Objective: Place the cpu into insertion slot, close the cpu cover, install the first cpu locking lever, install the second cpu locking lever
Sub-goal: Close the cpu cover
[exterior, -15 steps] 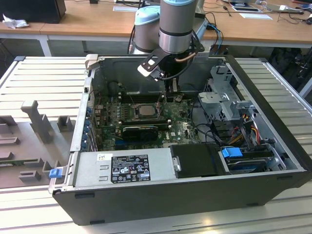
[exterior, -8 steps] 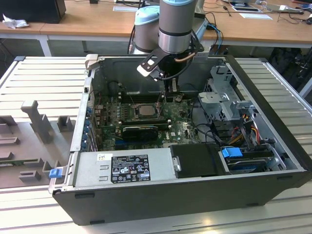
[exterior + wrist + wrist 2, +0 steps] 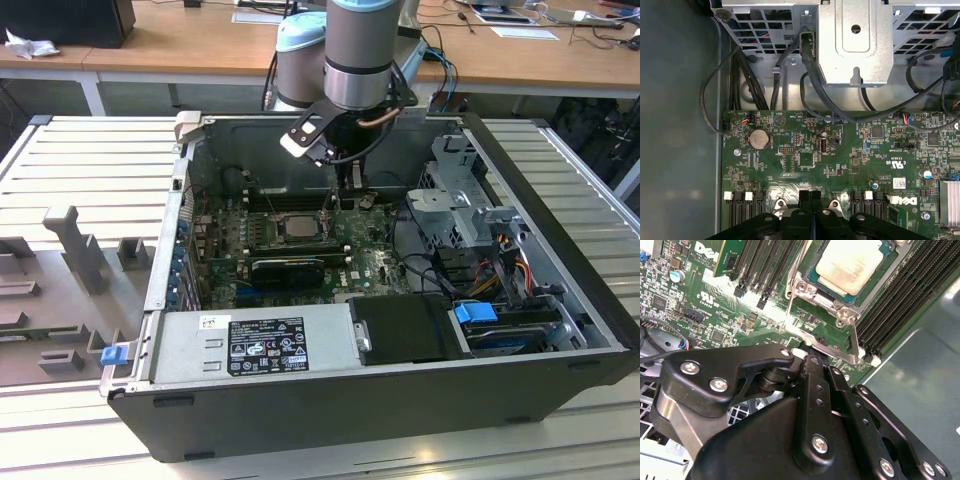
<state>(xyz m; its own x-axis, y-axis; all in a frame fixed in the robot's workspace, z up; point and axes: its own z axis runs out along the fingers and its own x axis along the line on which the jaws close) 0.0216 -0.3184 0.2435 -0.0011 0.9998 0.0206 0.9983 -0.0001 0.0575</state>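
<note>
Ribbed metal worktop (image 3: 90, 150) carries an open computer case (image 3: 400, 400) lying on its side, with office desks behind it. My arm reaches down into the case, and the gripper (image 3: 345, 198) hangs just beside the socket area of the green motherboard (image 3: 805, 150).

In the second wrist view the cpu (image 3: 852, 262) sits flat in the insertion slot (image 3: 815, 276). The cpu cover (image 3: 802, 290) looks to be lying down around it, its window framing the chip.

The gripper (image 3: 812, 357) has its 2 fingers drawn together, and I see nothing held between them. Its tip is close to a silvery locking lever (image 3: 855, 340) at the socket's edge. I cannot tell whether they are touching.

I judge steps 1 and 2 done and the lever work in hand. I cannot tell whether either lever is latched. Any push calls for steady downward and sideways pressure so the lever tucks under its hook without slipping onto the memory slots (image 3: 900, 295).
</note>
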